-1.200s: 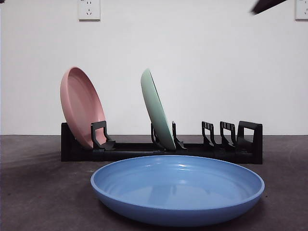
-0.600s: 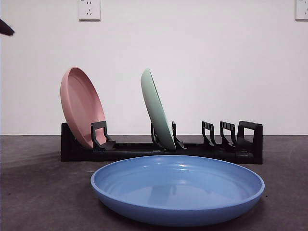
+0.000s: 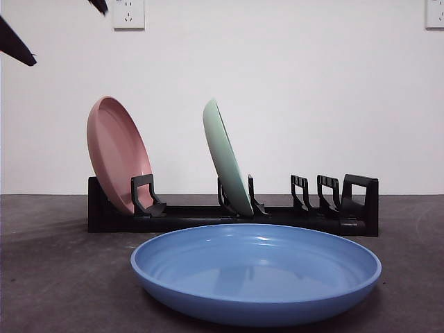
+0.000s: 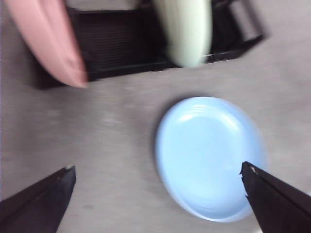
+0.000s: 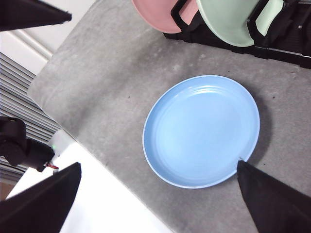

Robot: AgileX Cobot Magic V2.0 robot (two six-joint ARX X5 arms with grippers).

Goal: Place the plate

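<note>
Far left: pink plate (image 3: 116, 154) leans in the black rack (image 3: 233, 215); green plate (image 3: 227, 158) leans mid-rack. Right-hand slots (image 3: 326, 194) stand free. Blue plate (image 3: 255, 272) lies flat on the table (image 3: 55, 277), near side, just in front of the rack.

Left gripper (image 4: 155, 187) and right gripper (image 5: 158, 182) both hang high, jaws spread wide, holding nothing.

Risk: a flat, shallow rim gives little to pinch; the plate may slide or slip. Swinging it in could knock the green plate.

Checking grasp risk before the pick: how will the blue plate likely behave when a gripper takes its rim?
The blue plate looks rigid, so it should lift without flexing. Its glossy surface may be slippery. Lying flat on the table, its low rim probably leaves little to grip.
</note>
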